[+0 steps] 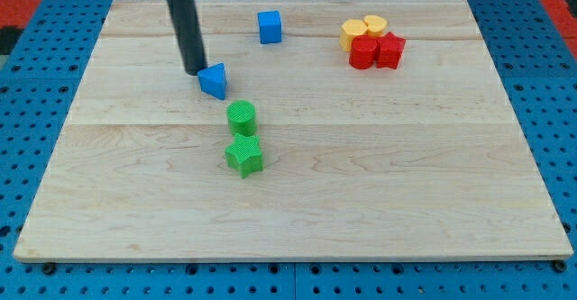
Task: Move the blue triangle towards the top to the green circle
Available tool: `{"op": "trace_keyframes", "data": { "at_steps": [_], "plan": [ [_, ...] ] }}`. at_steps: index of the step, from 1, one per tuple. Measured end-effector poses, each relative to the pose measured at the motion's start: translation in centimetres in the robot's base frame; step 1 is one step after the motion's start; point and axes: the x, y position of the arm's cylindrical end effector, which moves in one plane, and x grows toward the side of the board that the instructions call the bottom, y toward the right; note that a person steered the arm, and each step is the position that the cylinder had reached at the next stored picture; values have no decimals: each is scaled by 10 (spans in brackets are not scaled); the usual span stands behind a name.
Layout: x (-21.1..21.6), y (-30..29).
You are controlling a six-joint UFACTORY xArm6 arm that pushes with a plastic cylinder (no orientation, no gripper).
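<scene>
Camera view: a pale wooden board (pixel 379 201) lies on a blue pegboard surface (pixel 36 111); it is flat and holds only loose blocks, with no container among them. My tip (pixel 195 71) comes down from the view's top as a dark rod and stands on the board just to the view's left of the blue triangle (pixel 215 80), so close that I cannot tell whether the two touch. The rod ends plain, with no jaws to spread or press together, and it holds nothing.

The blue triangle sits in the board's upper left part. Just below it, slightly to the view's right, is the green circle (pixel 242 118), near but apart from the triangle. Directly below the circle, touching or nearly so, lies a green star-shaped block (pixel 244 156).

A blue cube (pixel 270 27) stands near the top edge, well apart from the triangle. At the upper right, four blocks huddle together: two yellow ones (pixel 354 35) (pixel 376 25) behind, two red ones (pixel 364 53) (pixel 390 50) in front, their exact shapes hard to make out.
</scene>
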Motion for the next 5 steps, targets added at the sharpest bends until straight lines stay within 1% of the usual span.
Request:
{"op": "trace_keyframes", "data": {
  "at_steps": [1, 2, 5],
  "plan": [
    [5, -36],
    [17, -32],
    [17, 22]
  ]
}}
